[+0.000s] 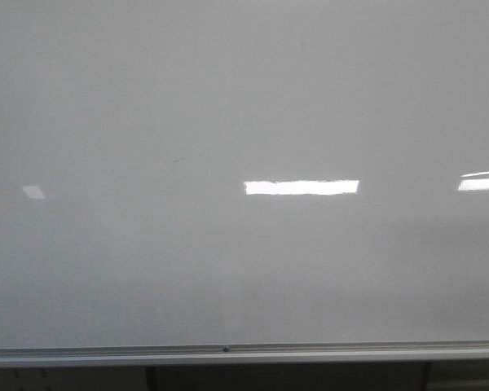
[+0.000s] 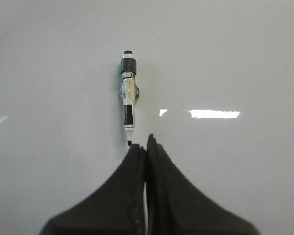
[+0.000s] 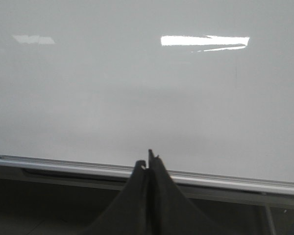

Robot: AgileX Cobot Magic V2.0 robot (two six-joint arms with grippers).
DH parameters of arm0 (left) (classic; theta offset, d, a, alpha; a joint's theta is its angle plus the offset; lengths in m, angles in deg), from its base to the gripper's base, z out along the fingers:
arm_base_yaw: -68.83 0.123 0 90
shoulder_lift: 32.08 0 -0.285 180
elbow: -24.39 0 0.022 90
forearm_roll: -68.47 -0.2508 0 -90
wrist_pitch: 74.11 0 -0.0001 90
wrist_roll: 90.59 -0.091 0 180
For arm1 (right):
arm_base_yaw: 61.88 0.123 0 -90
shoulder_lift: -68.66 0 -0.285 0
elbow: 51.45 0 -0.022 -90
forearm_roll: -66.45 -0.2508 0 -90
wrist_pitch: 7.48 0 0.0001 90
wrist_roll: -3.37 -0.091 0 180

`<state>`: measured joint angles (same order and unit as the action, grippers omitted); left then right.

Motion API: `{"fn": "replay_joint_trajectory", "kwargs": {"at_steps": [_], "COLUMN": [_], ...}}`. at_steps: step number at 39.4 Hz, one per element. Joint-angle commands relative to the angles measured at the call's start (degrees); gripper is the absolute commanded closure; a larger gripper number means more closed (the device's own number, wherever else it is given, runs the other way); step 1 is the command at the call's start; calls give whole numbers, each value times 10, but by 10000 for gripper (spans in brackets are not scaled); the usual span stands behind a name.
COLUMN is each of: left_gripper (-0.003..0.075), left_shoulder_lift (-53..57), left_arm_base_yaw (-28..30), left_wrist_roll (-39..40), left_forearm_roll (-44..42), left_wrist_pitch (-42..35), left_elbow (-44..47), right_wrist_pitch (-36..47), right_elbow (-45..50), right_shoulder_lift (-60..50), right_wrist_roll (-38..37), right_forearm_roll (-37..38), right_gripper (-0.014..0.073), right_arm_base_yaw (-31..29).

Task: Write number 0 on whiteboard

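Observation:
The whiteboard (image 1: pixel 244 98) fills the front view as a glossy grey-white surface with a silver frame edge (image 1: pixel 228 353) along the bottom. No number 0 shows on it in any view. In the left wrist view my left gripper (image 2: pixel 146 144) has its jaws together over the board (image 2: pixel 245 58). A black-and-white marker (image 2: pixel 128 95) shows against the board just beyond them, its thin tip right at the left fingertip. I cannot tell whether it is held. My right gripper (image 3: pixel 148 159) is shut and empty over the board's frame edge (image 3: pixel 63 165). Neither gripper shows in the front view.
Bright rectangular light reflections (image 1: pixel 301 187) lie on the board. A tiny dark speck (image 1: pixel 178 160) sits left of centre. Below the frame is a dark space with legs (image 1: pixel 151 376).

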<state>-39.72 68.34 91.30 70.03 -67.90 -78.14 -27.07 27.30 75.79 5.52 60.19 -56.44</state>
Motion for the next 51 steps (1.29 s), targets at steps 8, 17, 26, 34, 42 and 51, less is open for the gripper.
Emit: {"fn": "replay_joint_trajectory", "kwargs": {"at_steps": [8,17,26,34,42,51], "left_gripper": [740,740,740,740,740,740], "left_shoulder_lift": [10,10,10,10,10,10], "left_arm_base_yaw": [-4,-4,-4,-4,-4,-4], "left_wrist_roll": [8,8,8,8,8,8], "left_forearm_roll": [-1,-1,-1,-1,-1,-1], "left_wrist_pitch": [-49,-49,-49,-49,-49,-49], "left_elbow": [13,13,13,13,13,13], "right_wrist_pitch": [28,28,29,29,64,68], "right_elbow": [1,1,1,1,1,1], "right_shoulder_lift": [-8,-8,-8,-8,-8,-8], "right_wrist_roll": [0,0,0,0,0,0], "right_forearm_roll": [-3,-3,8,81,81,81], "right_gripper": [662,662,662,662,662,662], "right_arm_base_yaw": [1,1,1,1,1,1]}}
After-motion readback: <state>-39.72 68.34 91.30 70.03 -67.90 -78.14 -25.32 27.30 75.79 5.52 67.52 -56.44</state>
